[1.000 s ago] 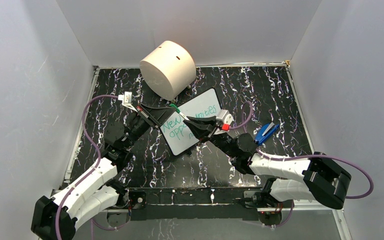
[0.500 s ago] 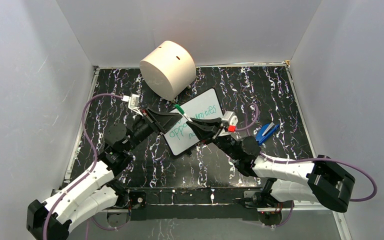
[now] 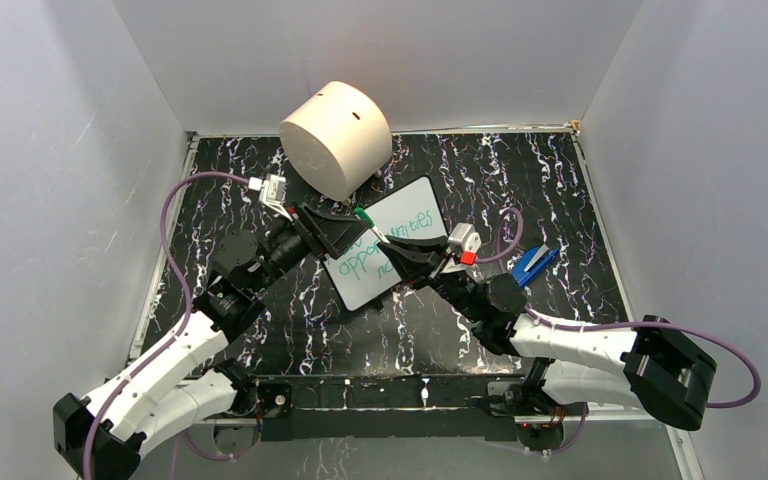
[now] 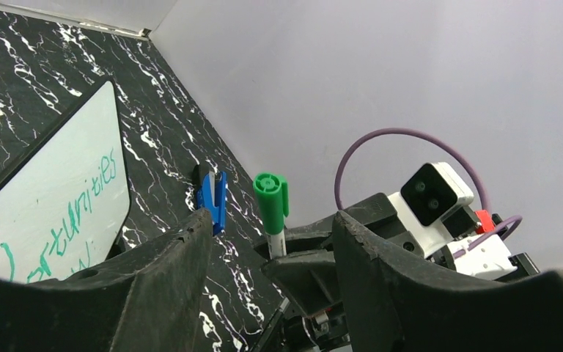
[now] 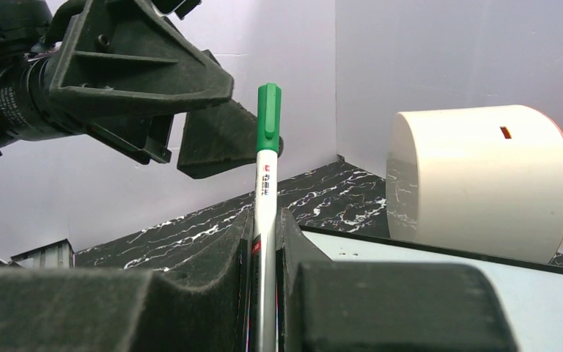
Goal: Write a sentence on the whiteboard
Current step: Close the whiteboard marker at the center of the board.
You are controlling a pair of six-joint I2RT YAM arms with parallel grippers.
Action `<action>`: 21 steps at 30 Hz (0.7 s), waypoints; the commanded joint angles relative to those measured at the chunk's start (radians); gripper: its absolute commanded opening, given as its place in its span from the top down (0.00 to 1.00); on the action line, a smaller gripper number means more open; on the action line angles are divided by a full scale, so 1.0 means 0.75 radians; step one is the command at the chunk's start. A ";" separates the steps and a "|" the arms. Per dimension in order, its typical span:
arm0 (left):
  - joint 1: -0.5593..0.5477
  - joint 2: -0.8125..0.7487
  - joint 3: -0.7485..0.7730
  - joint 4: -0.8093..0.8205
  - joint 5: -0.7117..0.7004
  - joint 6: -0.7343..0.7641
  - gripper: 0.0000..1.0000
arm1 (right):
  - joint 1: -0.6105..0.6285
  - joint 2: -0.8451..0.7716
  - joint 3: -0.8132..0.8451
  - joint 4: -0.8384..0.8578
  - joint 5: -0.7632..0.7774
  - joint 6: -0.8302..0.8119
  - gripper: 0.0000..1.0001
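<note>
– Where do your two tools stand?

– Your right gripper (image 5: 266, 220) is clamped on the marker (image 5: 264, 192). It holds the barrel low down, so the back end is hidden between its fingers. Your left gripper (image 4: 271, 220) has its jaws spread, one finger on each side of the green cap (image 4: 271, 199), and neither seems to touch it.

– Which way does the marker run?

– Its long axis rises out of your right gripper, with the cap on at the far end. From above it slants away from the right gripper towards the left one, so the cap end is the left arm's and the barrel is the right's.

– And the whiteboard?

– The whiteboard (image 3: 362, 288) lies flat on the table (image 3: 560, 190) under both tools, just in front of the cream cylinder (image 3: 336, 138). The green sentence (image 3: 407, 224) runs slantwise across it and is partly covered by your arms.

– What does the next move turn on?

– I judge it turns on that axis. Slide your left gripper along the marker's line, not across it, or a finger may knock the cap sideways
</note>
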 commanded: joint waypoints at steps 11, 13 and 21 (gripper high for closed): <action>-0.002 0.100 0.068 0.146 -0.001 -0.001 0.70 | -0.003 -0.034 0.007 0.041 -0.028 0.017 1.00; -0.001 0.116 0.052 0.174 0.034 -0.020 0.80 | -0.004 -0.031 0.014 0.039 -0.026 0.022 1.00; -0.004 0.163 -0.071 0.302 0.184 -0.119 1.00 | -0.008 -0.006 0.082 0.049 0.056 0.030 1.00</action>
